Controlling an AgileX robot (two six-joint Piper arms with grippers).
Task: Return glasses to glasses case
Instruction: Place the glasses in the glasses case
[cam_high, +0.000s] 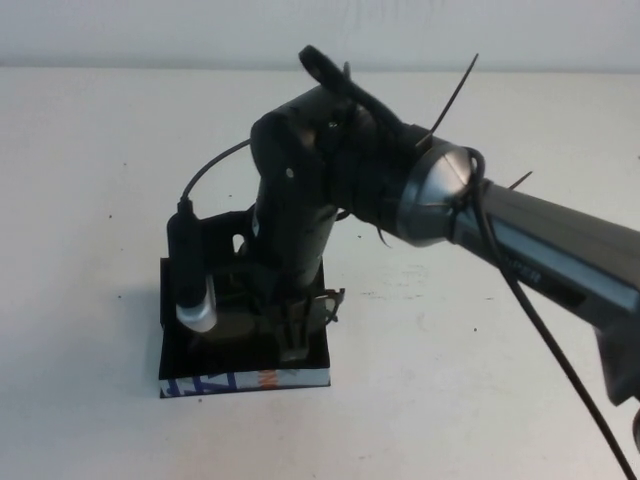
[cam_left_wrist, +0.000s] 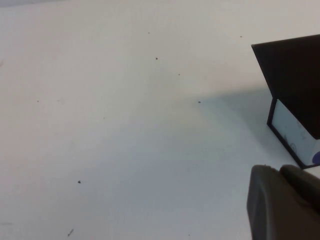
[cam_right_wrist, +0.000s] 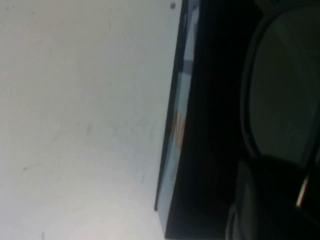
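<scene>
Your right end effector (cam_high: 292, 335) is above the glasses case (cam_high: 245, 380) at lower left of the high view, narrowed on the glasses (cam_right_wrist: 282, 95), whose long axis runs along the case's printed front edge. Left end effector (cam_left_wrist: 285, 202): parked nearby above the bench (cam_left_wrist: 125, 130), can't tell its opening.

table (cam_high: 90, 150): white, dark specks | wall (cam_high: 150, 30): pale, behind table
</scene>
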